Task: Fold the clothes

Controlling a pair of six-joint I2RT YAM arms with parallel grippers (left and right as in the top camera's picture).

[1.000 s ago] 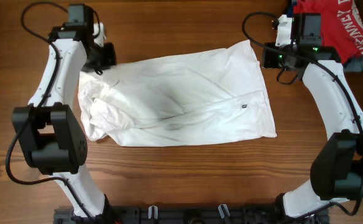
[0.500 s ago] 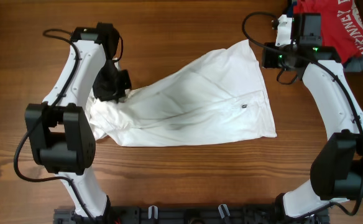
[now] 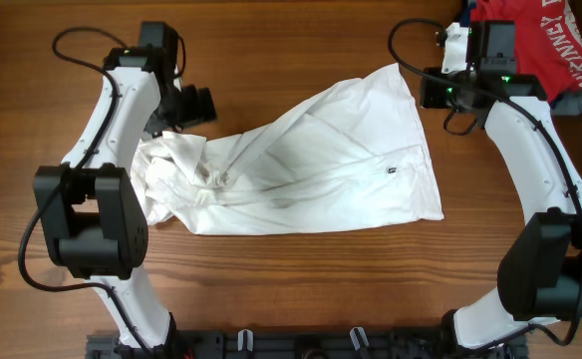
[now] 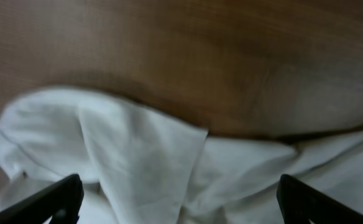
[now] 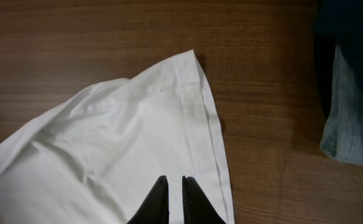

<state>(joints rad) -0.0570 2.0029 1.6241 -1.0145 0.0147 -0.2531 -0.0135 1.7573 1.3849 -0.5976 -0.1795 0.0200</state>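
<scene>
Your white T-shirt (image 3: 301, 165) lies across the middle of the wooden table (image 3: 291, 279), its long axis running left to right and tipped a little, the far-right hem corner sitting higher toward the back edge than the bunched left end. That left end is crumpled into a heap of folds near your left gripper (image 4: 178, 199), while the right half lies fairly flat with a small dark tag showing. Your left gripper hovers just behind the heap with its fingers spread wide and nothing between them, so before folding I'd have you pick one clean edge out of that heap, not a wad of layers, and draw it outward and back until the left side lies as flat as the right. Your right gripper (image 5: 170, 200) sits above the far-right portion of the shirt with its fingers pressed almost together; from the wrist view I can't tell whether any cloth is caught between them, so check that before you pull, since thin fabric will slide if that end isn't anchored. Keep clear of the red garment (image 3: 535, 40) and the blue garment (image 5: 349, 93) at the far right corner.
</scene>
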